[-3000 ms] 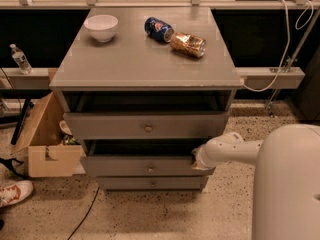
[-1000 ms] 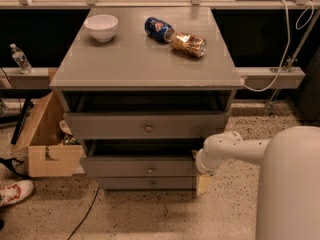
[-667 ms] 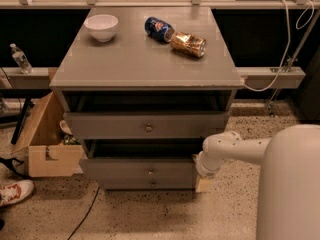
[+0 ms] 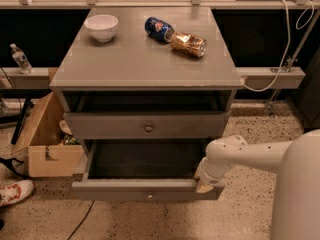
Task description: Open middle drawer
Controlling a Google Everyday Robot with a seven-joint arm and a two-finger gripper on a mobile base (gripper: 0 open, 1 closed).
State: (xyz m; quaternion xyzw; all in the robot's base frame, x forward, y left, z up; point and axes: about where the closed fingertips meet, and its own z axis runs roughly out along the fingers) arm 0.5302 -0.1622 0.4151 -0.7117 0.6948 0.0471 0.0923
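The middle drawer point(image 4: 125, 189) is a grey front with a small brass knob point(image 4: 149, 195). It stands pulled well out of the grey cabinet point(image 4: 145, 59), and its dark inside point(image 4: 145, 159) shows bare. My gripper point(image 4: 203, 183) is at the right end of that drawer front, against its top edge, at the end of my white arm point(image 4: 250, 156). The top drawer point(image 4: 148, 126), with its own knob, is a little way out. The bottom drawer is hidden under the pulled-out one.
On the cabinet top are a white bowl point(image 4: 101, 26), a blue can point(image 4: 159, 29) and a gold-brown can point(image 4: 188, 44), both lying down. An open cardboard box point(image 4: 47, 144) stands left of the cabinet, with a shoe point(image 4: 15, 191) and a water bottle point(image 4: 20, 58). A white cable point(image 4: 286, 39) hangs at the right.
The middle drawer has slid out toward the camera, showing its inside. My gripper has moved forward and down with the drawer's right end.
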